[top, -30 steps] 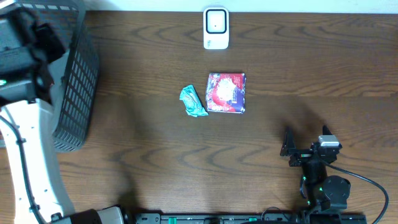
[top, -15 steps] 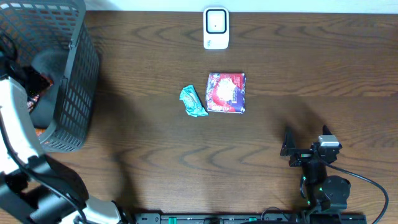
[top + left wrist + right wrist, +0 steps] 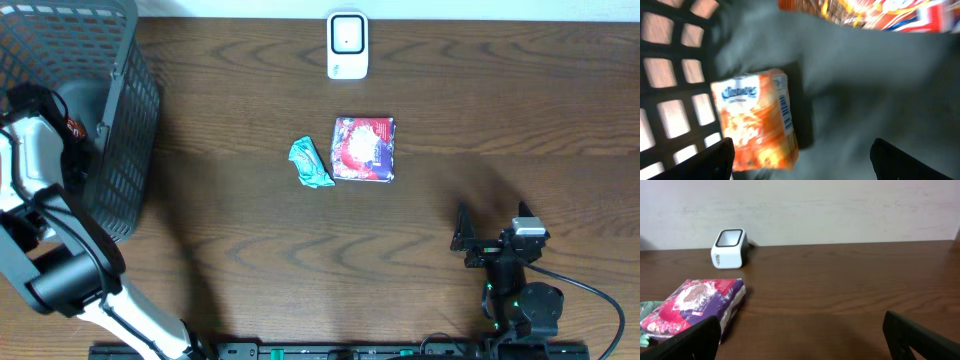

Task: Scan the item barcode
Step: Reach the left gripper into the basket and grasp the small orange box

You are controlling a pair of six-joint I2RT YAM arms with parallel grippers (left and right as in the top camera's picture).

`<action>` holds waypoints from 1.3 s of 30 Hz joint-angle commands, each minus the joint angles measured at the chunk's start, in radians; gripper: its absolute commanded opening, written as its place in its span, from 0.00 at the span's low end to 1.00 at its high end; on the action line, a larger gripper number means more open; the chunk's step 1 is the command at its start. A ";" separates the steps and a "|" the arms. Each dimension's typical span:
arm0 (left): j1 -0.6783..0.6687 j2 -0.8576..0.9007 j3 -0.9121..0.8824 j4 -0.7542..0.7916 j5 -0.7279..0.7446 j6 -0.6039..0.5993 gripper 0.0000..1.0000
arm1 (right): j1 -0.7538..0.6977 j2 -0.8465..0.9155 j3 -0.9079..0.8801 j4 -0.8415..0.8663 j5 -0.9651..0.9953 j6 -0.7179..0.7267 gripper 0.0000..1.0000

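**A:** From overhead, where does everything sit?

**B:** The left arm (image 3: 30, 160) reaches down into the black mesh basket (image 3: 125, 130), and its fingers can't be made out from up here. The right gripper (image 3: 492, 222) is held well above the wooden table (image 3: 250, 260) with its jaws spread. Well ahead of its fingers lie a red-and-purple packet (image 3: 364, 149) and a crumpled teal packet (image 3: 310, 163), the two touching. The white barcode scanner (image 3: 347, 45) is beyond them.

**A:** And the left wrist view?

**B:** The left gripper (image 3: 802, 155) is spread wide and grips nothing. An orange pack (image 3: 756, 120) lies on the basket's grey floor just ahead of the finger at lower left (image 3: 715, 162), beside the mesh wall. It has a blue script logo on a white patch, too blurred to read, and a barcode (image 3: 785, 113) runs down its edge. Farther ahead is an orange-red packet (image 3: 875, 12) with blue and white stripes. Its lettering is smeared.

**A:** Right wrist?

**B:** Both fingers (image 3: 690, 340) stand far apart, empty. The red-and-purple packet is just ahead of that finger, and I can't read its print. The scanner stands upright beyond it, near the wall.
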 commanded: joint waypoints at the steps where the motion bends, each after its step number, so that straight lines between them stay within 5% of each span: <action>1: 0.017 0.038 -0.006 -0.006 -0.025 -0.055 0.87 | 0.009 -0.001 -0.002 -0.004 0.001 -0.011 0.99; 10: 0.077 0.058 -0.008 0.009 -0.024 -0.093 0.85 | 0.009 -0.001 -0.002 -0.003 0.001 -0.011 0.99; 16: 0.100 0.058 -0.035 0.013 -0.024 -0.093 0.72 | 0.009 -0.001 -0.002 -0.004 0.001 -0.011 0.99; 19: 0.101 0.058 -0.052 0.013 -0.024 -0.093 0.52 | 0.009 -0.001 -0.002 -0.003 0.001 -0.011 0.99; 22: 0.101 0.058 -0.055 0.004 -0.024 -0.069 0.08 | 0.009 -0.001 -0.002 -0.003 0.001 -0.011 0.99; 30: 0.100 -0.020 0.012 -0.018 -0.023 0.021 0.08 | 0.009 -0.001 -0.002 -0.003 0.001 -0.011 0.99; 39: 0.045 -0.385 0.069 0.123 -0.016 0.023 0.07 | 0.009 -0.001 -0.002 -0.003 0.001 -0.011 0.99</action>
